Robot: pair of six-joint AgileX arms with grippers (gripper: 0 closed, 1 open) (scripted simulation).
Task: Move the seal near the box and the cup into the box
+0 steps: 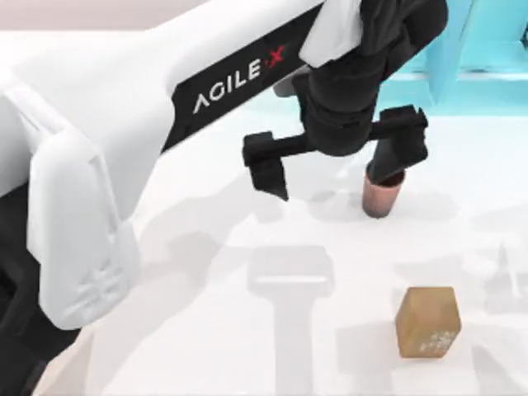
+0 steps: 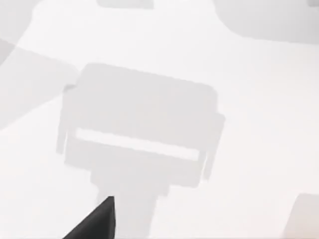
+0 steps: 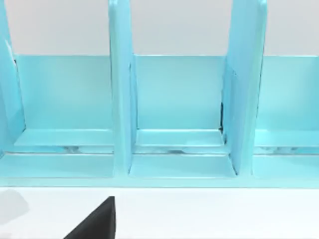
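While the cup [image 1: 382,195] stands upright, the left hand [image 1: 338,161] hangs spread wide, one finger [image 1: 396,153] over the rim; the seal [image 1: 426,322] stands nearer.

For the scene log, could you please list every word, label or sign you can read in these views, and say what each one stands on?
"AGILE·X": white letters with a red X, on a black panel of the left arm in the top view.
A whitish carved mark on the seal: too blurred to read.
The cup, under the left gripper, the table and the cyan shelf carry no text.
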